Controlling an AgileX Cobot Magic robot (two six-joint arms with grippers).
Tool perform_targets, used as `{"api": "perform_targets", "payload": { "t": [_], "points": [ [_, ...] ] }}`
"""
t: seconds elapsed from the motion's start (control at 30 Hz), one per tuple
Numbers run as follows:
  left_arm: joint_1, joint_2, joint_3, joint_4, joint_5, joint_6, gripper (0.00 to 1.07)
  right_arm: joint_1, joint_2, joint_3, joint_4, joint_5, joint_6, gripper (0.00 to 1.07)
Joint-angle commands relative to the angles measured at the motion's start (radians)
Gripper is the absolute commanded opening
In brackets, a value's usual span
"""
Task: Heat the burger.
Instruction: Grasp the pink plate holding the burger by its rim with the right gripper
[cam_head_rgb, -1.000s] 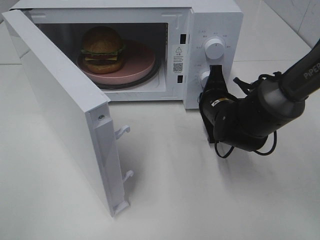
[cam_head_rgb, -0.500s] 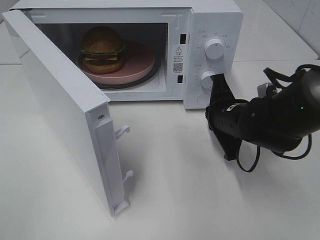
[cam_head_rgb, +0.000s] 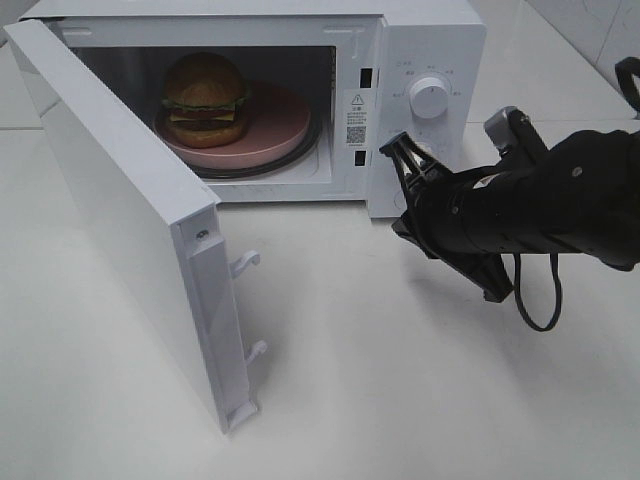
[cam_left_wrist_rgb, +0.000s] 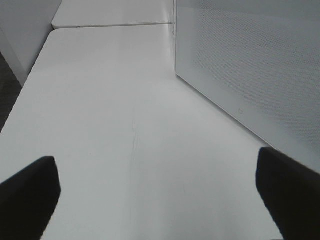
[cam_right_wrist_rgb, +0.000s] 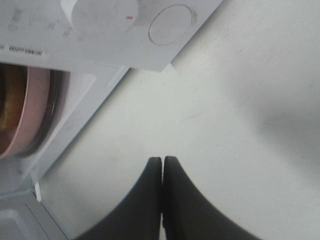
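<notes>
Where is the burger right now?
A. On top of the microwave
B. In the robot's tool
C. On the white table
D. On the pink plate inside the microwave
D: the burger sits on the pink plate inside the microwave, whose door stands wide open.

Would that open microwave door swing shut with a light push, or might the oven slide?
The door probably swings easily: it hangs wide open from its left edge. It looks like a stiff panel, unlikely to flex. The microwave sits on a smooth white table, so a hard shove might slide it.
</notes>
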Motion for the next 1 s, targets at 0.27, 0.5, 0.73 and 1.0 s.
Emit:
{"api": "perform_targets", "payload": {
  "t": [0.27, 0.5, 0.73, 1.0],
  "points": [
    [0.001, -0.017, 0.004, -0.001, -0.002, -0.004, 1.01, -0.018, -0.081, 0.001, -0.122, 0.225, -0.176, 0.0],
    [0.001, -0.017, 0.004, -0.001, -0.002, -0.004, 1.01, -0.072, -0.108, -0.111, -0.367, 0.585, -0.291, 0.01],
    [0.001, -0.017, 0.004, -0.001, -0.002, -0.004, 1.01, -0.072, -0.108, -0.209, -0.395, 0.78, -0.521, 0.02],
    [0.001, -0.017, 0.004, -0.001, -0.002, -0.004, 1.01, -0.072, -0.108, -0.305, -0.397, 1.013, -0.882, 0.04]
  ]
}}
